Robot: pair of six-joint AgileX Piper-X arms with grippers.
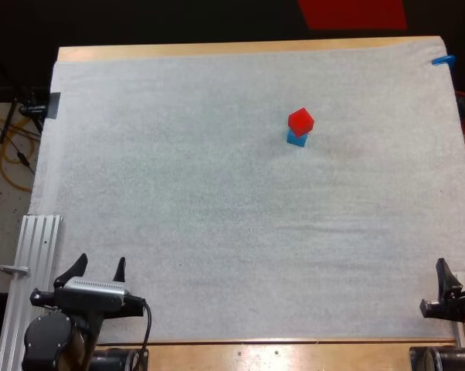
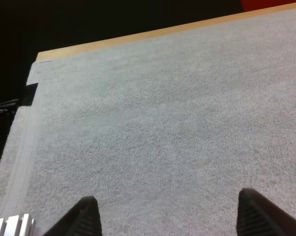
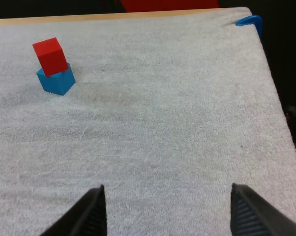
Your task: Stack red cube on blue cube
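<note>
Toward the far right of the white mat (image 1: 178,201), the red cube (image 1: 300,120) sits on top of the blue cube (image 1: 296,139). It touches the blue cube and is turned a little, so the corners of the two do not line up. The red one also lies slightly off-centre on the blue one, yet it rests flat and upright. Neither hand is near the pair. The left hand (image 1: 100,269) hovers at the near left corner of the mat with its two black fingers (image 2: 84,216) standing wide apart over bare mat, holding nothing. Just beside it, a ridged metal rail (image 1: 35,255) runs along the mat's left edge. The right hand (image 1: 460,280) is at the near right edge, its fingers likewise spread and clear of any thing, with the stacked cubes well ahead of it. A strip of the wooden table (image 1: 217,50) shows beyond the mat's far side.
</note>
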